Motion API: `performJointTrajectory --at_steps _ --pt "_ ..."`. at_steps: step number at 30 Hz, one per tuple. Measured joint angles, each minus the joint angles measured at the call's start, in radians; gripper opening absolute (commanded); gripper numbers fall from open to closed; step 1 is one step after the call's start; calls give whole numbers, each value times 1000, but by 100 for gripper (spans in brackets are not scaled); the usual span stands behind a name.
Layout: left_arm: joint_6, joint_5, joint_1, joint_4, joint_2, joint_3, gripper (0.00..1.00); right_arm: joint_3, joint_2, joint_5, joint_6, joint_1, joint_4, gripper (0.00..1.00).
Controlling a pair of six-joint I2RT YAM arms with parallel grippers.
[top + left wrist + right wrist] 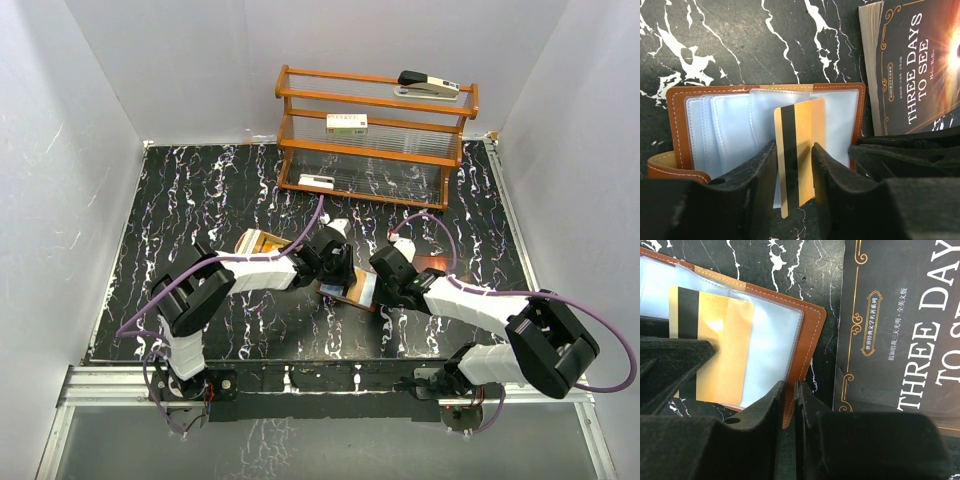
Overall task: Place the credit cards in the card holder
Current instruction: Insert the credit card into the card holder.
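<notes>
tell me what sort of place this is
Most likely a robotics lab test cell, not a home or office: plain white panel walls box in a black white-veined marble-pattern tabletop, and an orange-brown wooden slatted rack with a black and silver stapler looks like a staged prop.

Gold card [797, 145] w/ black stripe lies across clear pockets of open brown card holder [676, 125].

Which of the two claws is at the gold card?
The left gripper: the gold card shows in the gap between its fingers. The right gripper is closed at the brown card holder's edge instead.
</notes>
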Motion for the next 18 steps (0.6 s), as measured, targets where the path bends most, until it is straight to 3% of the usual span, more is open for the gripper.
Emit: performJointTrajectory --at_steps 5,18 --pt "8 -23 -7 -27 1 19 46 -1 -3 -1 -1 0 3 12" --pt "-5 -100 -21 -98 -61 17 50 -8 -21 -6 3 0 4 13"
